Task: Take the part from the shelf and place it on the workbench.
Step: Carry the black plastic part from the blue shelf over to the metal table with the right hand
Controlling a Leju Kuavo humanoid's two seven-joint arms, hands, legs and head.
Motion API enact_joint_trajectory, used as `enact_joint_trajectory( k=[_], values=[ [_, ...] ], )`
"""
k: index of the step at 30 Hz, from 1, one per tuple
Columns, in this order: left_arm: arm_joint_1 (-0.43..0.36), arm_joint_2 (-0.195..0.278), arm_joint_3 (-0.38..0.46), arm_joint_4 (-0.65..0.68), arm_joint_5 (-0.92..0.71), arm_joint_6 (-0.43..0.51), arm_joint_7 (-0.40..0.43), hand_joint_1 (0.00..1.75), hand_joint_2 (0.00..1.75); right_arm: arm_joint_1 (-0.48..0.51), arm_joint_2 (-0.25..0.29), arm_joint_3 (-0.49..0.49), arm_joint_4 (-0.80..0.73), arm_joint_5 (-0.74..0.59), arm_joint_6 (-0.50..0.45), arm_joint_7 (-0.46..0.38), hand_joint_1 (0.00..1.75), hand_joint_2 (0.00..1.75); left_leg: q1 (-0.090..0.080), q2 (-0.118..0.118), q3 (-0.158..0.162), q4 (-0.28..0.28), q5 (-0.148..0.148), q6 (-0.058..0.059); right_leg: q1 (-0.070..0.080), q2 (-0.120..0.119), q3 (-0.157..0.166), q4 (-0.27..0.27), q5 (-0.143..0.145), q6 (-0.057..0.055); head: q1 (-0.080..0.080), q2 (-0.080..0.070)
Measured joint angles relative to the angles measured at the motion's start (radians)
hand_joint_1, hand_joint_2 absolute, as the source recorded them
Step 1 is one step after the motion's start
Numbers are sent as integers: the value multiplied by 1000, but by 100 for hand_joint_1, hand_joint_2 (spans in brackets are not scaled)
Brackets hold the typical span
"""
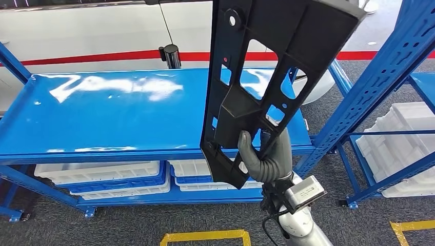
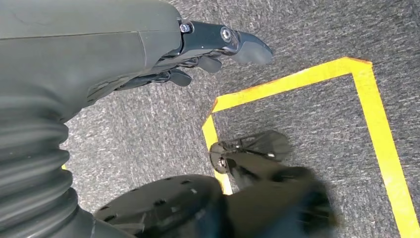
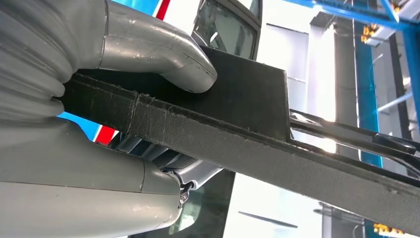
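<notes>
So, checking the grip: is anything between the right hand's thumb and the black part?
Nothing. In the right wrist view the thumb presses straight on the black part; the head view shows the right hand gripping its lower end.

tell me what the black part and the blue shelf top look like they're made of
Part: looks like moulded black plastic, matte, with ribs, cut-outs and bosses; in the right wrist view its edge shows a rough, grainy texture. The right hand grips its lower end.
Shelf top: probably painted sheet metal, glossy blue, with bright white reflections on it.
</notes>
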Motion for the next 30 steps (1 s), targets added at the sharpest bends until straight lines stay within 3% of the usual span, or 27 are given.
enact_joint_trajectory(
  k=[2,5,6,8,11,13,14,15,17,18,19,22,23,25,26,27,28,29,30],
  values=[
    [-2,0,1,0,1,0,1,0,175,0,0,-2,0,1,-1,0,175,175,-7,-2,45,-81,21,7,3,-1,-4,2,6,10,1,0],
    [-1,0,6,0,3,0,10,0,175,4,0,-7,0,6,-4,-1,175,175,-16,-2,35,-90,34,26,-1,-2,-11,0,17,31,1,0],
    [-1,0,7,0,3,0,13,0,175,5,0,-11,-1,8,-4,-1,175,175,-15,-1,30,-93,43,36,-2,-2,-20,9,7,33,2,0],
    [-1,1,10,0,4,0,17,0,175,6,0,-17,-2,11,-6,-1,175,175,-13,1,15,-98,59,51,-2,-1,-50,65,-38,26,5,0],
    [-1,2,13,0,4,0,19,0,175,9,-1,-22,-3,13,-7,-1,175,175,-18,2,-12,-98,78,58,-1,-1,-108,231,-130,16,6,0],
    [-1,3,15,0,4,0,21,0,175,13,-1,-24,-3,12,-8,0,175,175,-23,2,-32,-97,92,59,-1,-1,-109,286,-151,24,6,0],
    [0,3,15,0,4,0,21,0,175,14,-1,-25,-3,11,-8,0,175,175,-25,2,-41,-97,100,59,0,-2,-83,261,-142,30,6,0],
    [0,2,15,0,4,0,21,0,175,14,-1,-26,-3,10,-8,1,175,175,-26,2,-49,-97,107,58,2,-2,-37,199,-124,35,6,0],
    [0,0,16,0,4,-1,21,0,175,13,0,-27,-3,8,-8,2,175,175,-29,0,-60,-98,121,52,10,-2,69,47,-99,30,5,0],
    [0,0,16,0,4,-2,20,0,175,12,1,-28,-3,4,-8,2,175,175,-30,0,-63,-98,128,47,14,-3,101,-4,-92,24,5,0],
    [0,-1,18,0,4,-3,20,0,175,11,1,-29,-3,-2,-7,4,175,175,-30,0,-64,-99,135,42,17,-3,113,-28,-90,18,6,0],
    [1,-1,24,0,2,-6,19,0,175,10,6,-33,-3,-22,-2,9,175,175,-27,0,-70,-96,138,24,9,-4,100,-35,-68,1,7,0],
    [2,-1,26,0,2,-6,19,0,175,10,9,-33,-3,-25,-1,10,175,175,-26,0,-79,-76,112,19,4,-5,96,-38,-59,-8,6,0],
    [4,-1,26,0,1,-7,18,0,175,11,15,-34,-3,-28,-1,12,175,175,-22,-1,-110,22,20,10,0,-6,82,-40,-41,-19,2,0],
    [4,-2,27,0,1,-7,18,0,175,13,18,-35,-2,-28,-3,14,175,175,-19,0,-126,89,-25,5,-1,-7,71,-39,-32,-21,1,0],
    [4,-2,27,0,0,-7,18,0,175,14,19,-37,-2,-29,-6,16,175,175,-15,0,-136,143,-50,0,-1,-7,60,-38,-25,-19,1,0],
    [4,-2,28,0,-1,-8,18,0,175,16,20,-39,0,-29,-11,19,175,175,-11,0,-133,171,-55,-6,-2,-8,49,-35,-18,-16,1,0],
    [4,-2,28,0,-1,-8,18,0,175,17,22,-40,2,-29,-16,21,175,175,-7,0,-111,163,-40,-11,-5,-8,38,-30,-13,-12,1,0],
    [4,-2,29,0,-2,-8,18,0,175,19,23,-42,3,-29,-21,23,175,175,-2,0,-72,118,-15,-16,-9,-8,28,-23,-9,-7,1,0]
  ],
)
